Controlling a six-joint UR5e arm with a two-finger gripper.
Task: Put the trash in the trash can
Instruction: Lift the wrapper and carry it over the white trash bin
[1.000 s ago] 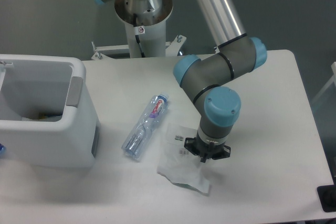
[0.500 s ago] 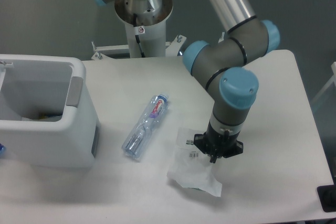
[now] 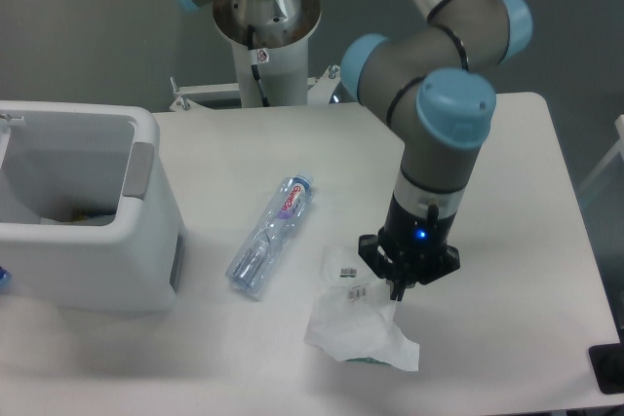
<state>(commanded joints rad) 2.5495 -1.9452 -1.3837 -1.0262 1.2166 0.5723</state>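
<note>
The bottle (image 3: 270, 237) is lying mid-frame, long axis diagonal, cap pointing upper right. The gripper (image 3: 398, 288) is pinching the crumpled bag (image 3: 359, 330) lower center; the trash can (image 3: 93, 209) is sitting left.

Clear glossy plastic bottle (image 3: 270, 238); thin crinkled white plastic bag (image 3: 359, 323); smooth white plastic trash can (image 3: 83, 211); matt white table (image 3: 507, 182).
</note>
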